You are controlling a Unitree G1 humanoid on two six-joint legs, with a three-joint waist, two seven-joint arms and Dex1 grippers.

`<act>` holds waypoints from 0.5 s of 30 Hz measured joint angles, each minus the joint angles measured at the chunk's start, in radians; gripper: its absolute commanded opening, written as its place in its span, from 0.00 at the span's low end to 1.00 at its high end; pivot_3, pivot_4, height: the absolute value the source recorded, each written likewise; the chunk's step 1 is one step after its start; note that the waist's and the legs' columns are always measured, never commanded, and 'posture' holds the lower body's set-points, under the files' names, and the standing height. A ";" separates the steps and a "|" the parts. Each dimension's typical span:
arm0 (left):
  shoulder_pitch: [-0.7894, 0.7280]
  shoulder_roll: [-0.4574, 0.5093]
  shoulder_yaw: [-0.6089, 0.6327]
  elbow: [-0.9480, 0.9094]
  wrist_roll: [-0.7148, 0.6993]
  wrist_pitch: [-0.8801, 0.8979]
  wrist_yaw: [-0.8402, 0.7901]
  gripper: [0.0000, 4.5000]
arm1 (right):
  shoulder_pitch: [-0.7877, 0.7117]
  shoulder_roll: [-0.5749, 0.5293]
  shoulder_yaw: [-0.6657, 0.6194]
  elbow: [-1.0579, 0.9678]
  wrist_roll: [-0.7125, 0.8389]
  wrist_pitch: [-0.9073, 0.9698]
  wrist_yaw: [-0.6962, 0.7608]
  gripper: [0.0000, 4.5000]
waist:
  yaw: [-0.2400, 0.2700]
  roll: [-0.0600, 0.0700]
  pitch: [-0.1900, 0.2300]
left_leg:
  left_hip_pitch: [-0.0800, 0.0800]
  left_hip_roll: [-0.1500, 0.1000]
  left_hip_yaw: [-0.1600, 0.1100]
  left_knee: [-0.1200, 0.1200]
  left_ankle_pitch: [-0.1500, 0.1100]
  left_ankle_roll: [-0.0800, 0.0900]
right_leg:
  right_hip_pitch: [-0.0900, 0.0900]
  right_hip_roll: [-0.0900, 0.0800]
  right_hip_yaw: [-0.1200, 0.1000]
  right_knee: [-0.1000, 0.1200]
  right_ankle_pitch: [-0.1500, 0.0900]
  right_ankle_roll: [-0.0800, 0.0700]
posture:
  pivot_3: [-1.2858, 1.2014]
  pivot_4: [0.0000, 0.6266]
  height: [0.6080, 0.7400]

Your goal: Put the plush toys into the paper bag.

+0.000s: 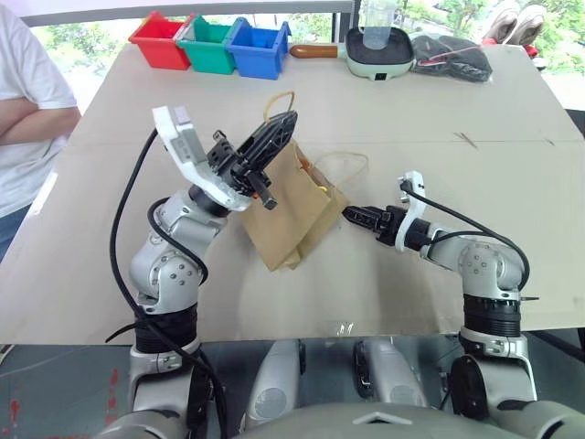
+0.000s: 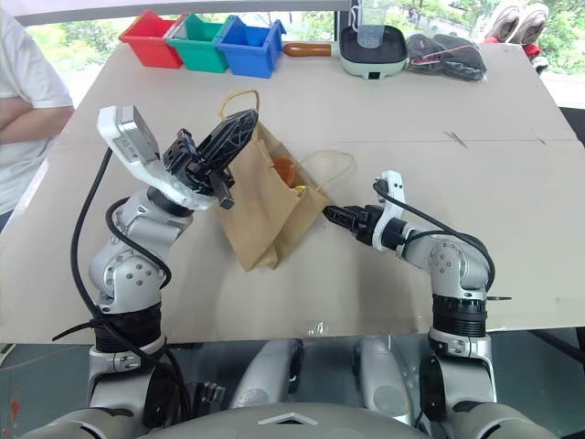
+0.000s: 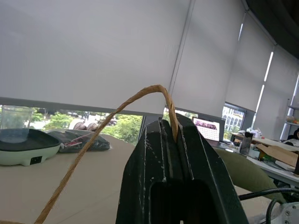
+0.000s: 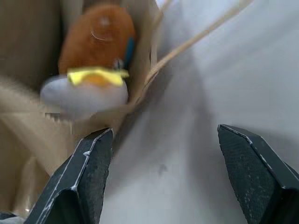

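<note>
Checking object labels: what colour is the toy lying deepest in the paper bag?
Orange-brown toy, behind a white one with a yellow tip; clearest in the right wrist view.

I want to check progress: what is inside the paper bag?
Inside the paper bag, an orange-brown plush toy and a white one with yellow tip show; their lower parts are covered.

Brown and white plush toys [image 4: 93,60] sit inside tilted paper bag [image 1: 288,215]

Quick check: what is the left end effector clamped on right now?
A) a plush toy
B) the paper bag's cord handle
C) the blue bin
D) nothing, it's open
B: the left end effector is shut on the cord handle of the paper bag, holding it up.
</note>
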 measured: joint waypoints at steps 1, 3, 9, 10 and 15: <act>0.012 0.003 -0.003 -0.010 -0.002 0.004 0.001 0.00 | -0.047 0.031 -0.039 0.079 0.013 -0.023 -0.004 0.76 | -0.002 0.001 0.000 | 0.000 0.000 0.002 0.000 0.000 0.000 | 0.000 0.000 0.001 0.000 0.000 0.000 | 0.52 0.24 1.00; 0.029 0.004 -0.004 -0.035 -0.007 0.011 0.004 0.00 | -0.079 0.033 -0.048 0.129 0.036 -0.039 0.003 0.76 | -0.003 0.001 0.000 | 0.000 0.000 0.001 -0.001 0.000 0.000 | 0.000 0.000 0.001 0.000 0.000 0.000 | 0.52 0.24 1.00; 0.081 0.029 0.009 -0.098 -0.018 0.023 0.028 0.00 | -0.100 -0.014 -0.052 0.180 0.089 -0.045 0.060 0.76 | -0.001 0.001 0.000 | 0.000 0.000 0.001 -0.001 0.000 0.000 | 0.000 0.000 0.001 0.000 0.000 0.000 | 0.52 0.24 1.00; 0.088 0.031 0.011 -0.107 -0.022 0.025 0.032 0.00 | -0.105 -0.023 -0.059 0.189 0.097 -0.043 0.067 0.76 | -0.002 0.001 0.000 | 0.000 0.000 0.001 -0.001 0.000 0.000 | 0.000 0.000 0.001 0.000 0.000 0.000 | 0.52 0.24 1.00; 0.112 0.043 0.016 -0.138 -0.041 0.030 0.045 0.00 | -0.147 -0.040 -0.069 0.218 0.145 -0.042 0.105 0.76 | -0.007 0.001 0.000 | 0.001 0.000 0.001 -0.001 0.000 0.000 | 0.000 0.000 0.001 0.000 0.000 0.000 | 0.52 0.24 1.00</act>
